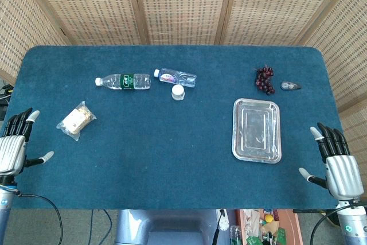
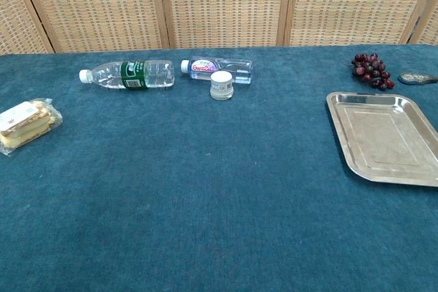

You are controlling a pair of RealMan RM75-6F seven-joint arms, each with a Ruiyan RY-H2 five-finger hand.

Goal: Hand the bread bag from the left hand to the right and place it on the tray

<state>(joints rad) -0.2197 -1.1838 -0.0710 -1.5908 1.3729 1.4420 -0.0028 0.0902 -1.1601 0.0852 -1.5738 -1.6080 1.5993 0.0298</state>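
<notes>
My left hand [image 1: 14, 142] hovers above the table's [image 1: 172, 164] left edge with fingers spread and holding nothing, near the bread bag [image 1: 76, 120], so it looks ready for the first pickup. My right hand [image 1: 337, 162] waits at the right edge, also wide and empty, just beside the metal tray [image 1: 257, 130] where the bag must end up. The bag is clear, crinkled plastic, lying flat with pale bread inside.

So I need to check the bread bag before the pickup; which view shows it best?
The head view: the whole bread bag lies clear on the table, near the left hand. The chest view is closer, but its left edge crops the bag.
</notes>
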